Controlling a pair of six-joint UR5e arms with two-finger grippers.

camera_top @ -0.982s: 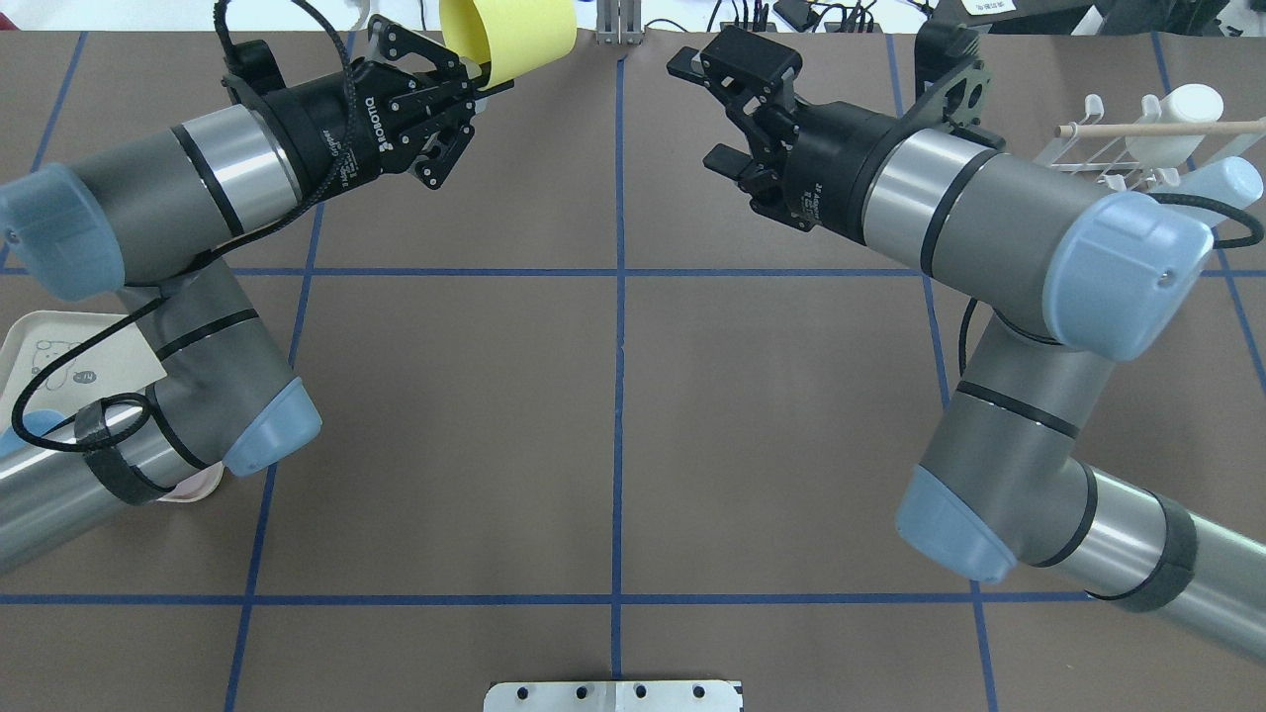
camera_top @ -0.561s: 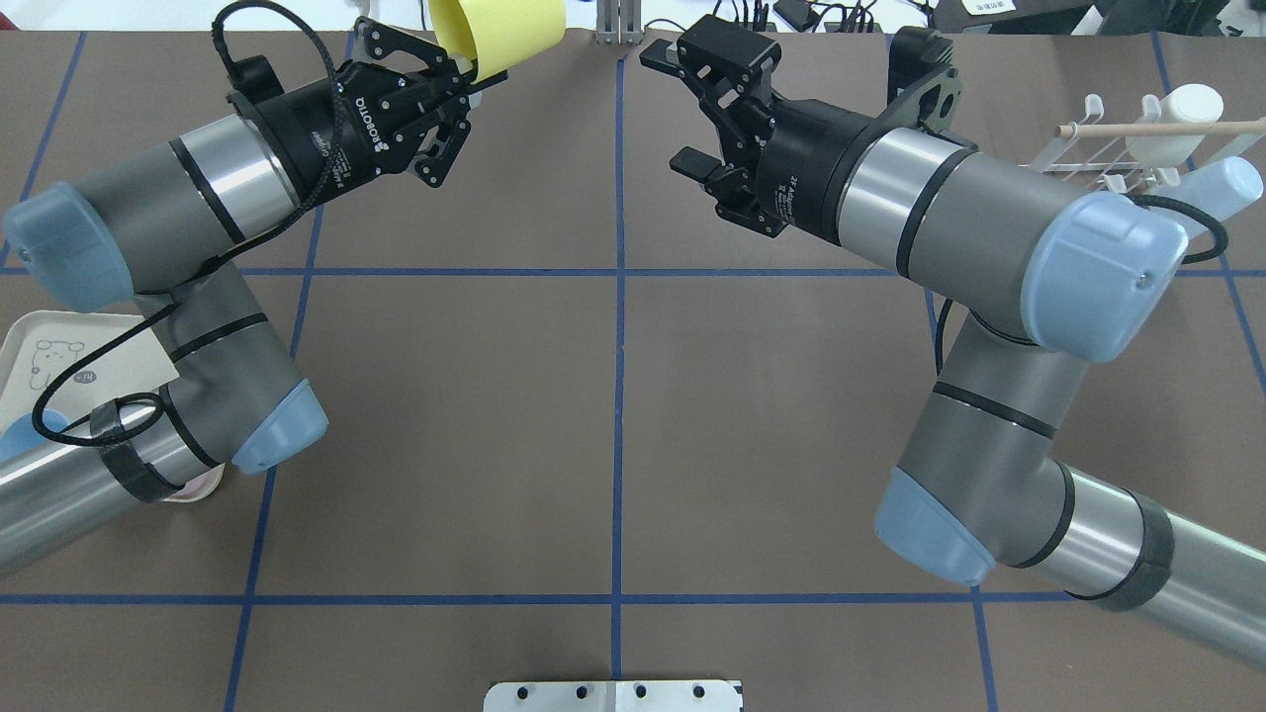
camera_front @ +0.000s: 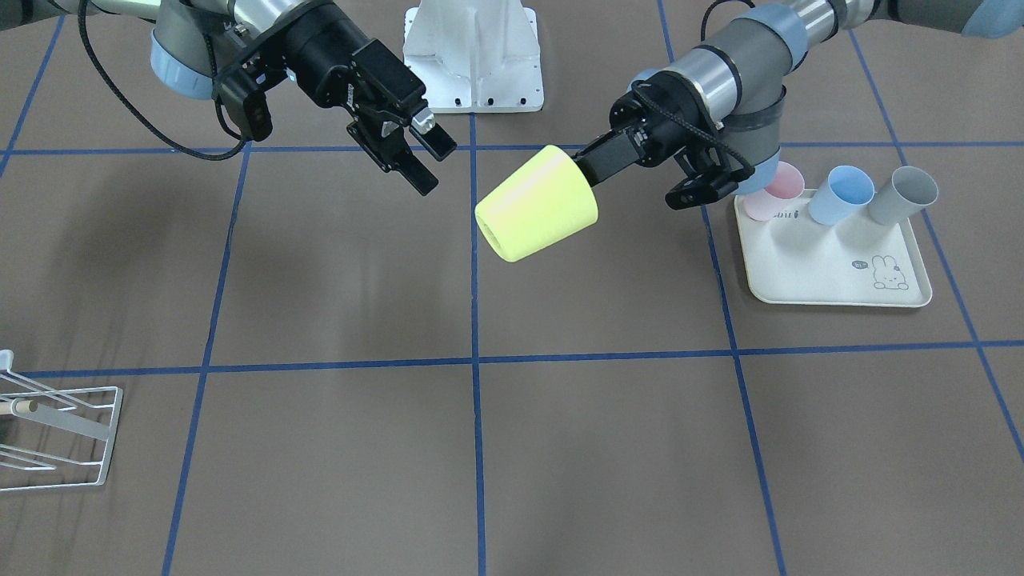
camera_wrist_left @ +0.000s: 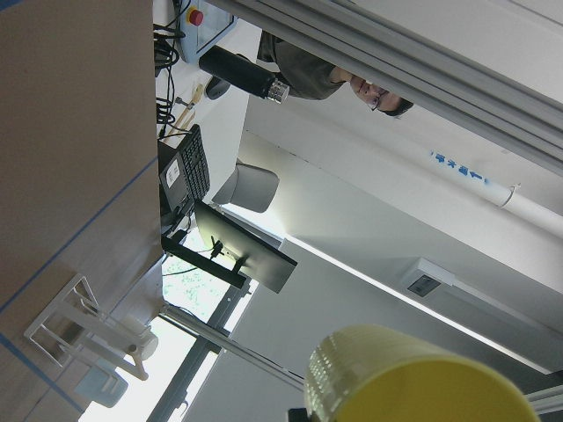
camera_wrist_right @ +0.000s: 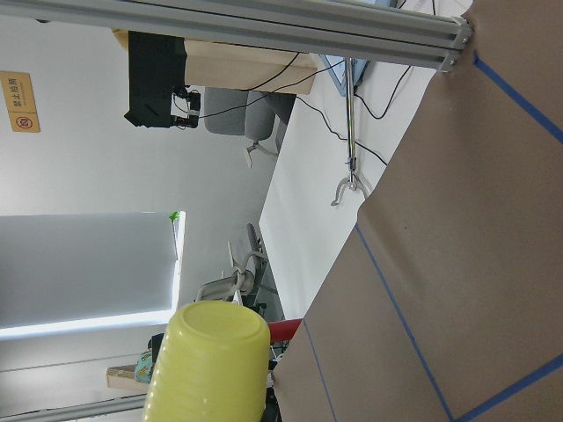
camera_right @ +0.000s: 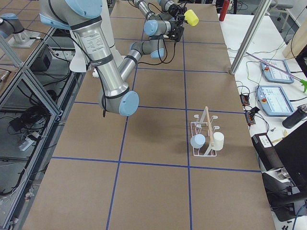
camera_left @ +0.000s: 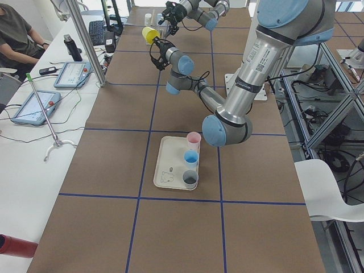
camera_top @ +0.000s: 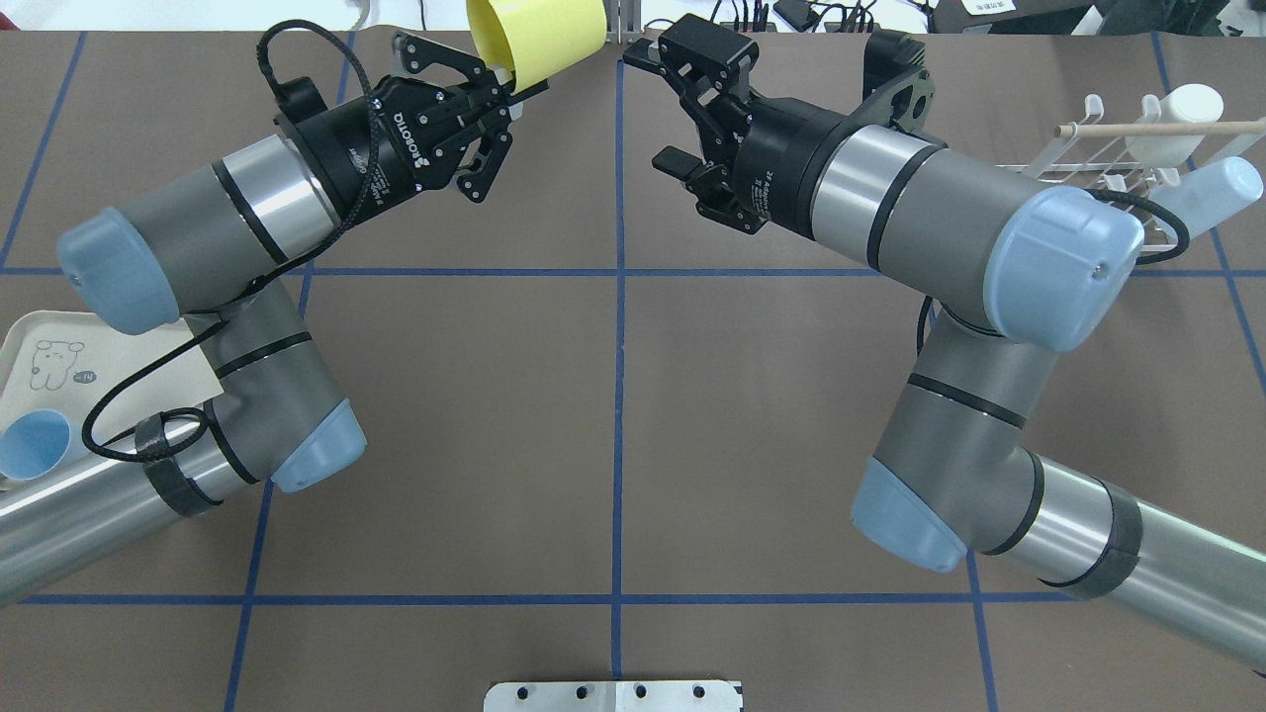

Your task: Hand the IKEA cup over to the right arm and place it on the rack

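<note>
The yellow IKEA cup (camera_front: 536,204) hangs on its side above the table's far middle, base pointing away from the left arm. My left gripper (camera_front: 590,166) is shut on the cup's rim. From overhead the cup (camera_top: 534,40) sits at the top edge with the left gripper (camera_top: 506,87) just left of it and nearer me. The right gripper (camera_top: 648,107) is open, a short gap to the cup's right, with nothing between its fingers. The right gripper (camera_front: 434,166) faces the cup's side. The cup (camera_wrist_right: 207,365) fills the lower left of the right wrist view. The white wire rack (camera_right: 205,136) stands far right.
The rack (camera_top: 1108,158) carries a white cup (camera_right: 218,141) and a light-blue cup (camera_right: 197,141). A cream rabbit-print tray (camera_front: 832,264) near the left arm holds pink (camera_front: 772,192), blue (camera_front: 840,194) and grey (camera_front: 902,194) cups. A person (camera_left: 14,34) sits beyond the far edge.
The left arm has carried the yellow cup to the right, towards the centre line. The right gripper has moved left and farther out, still open, closing the gap to the cup.
</note>
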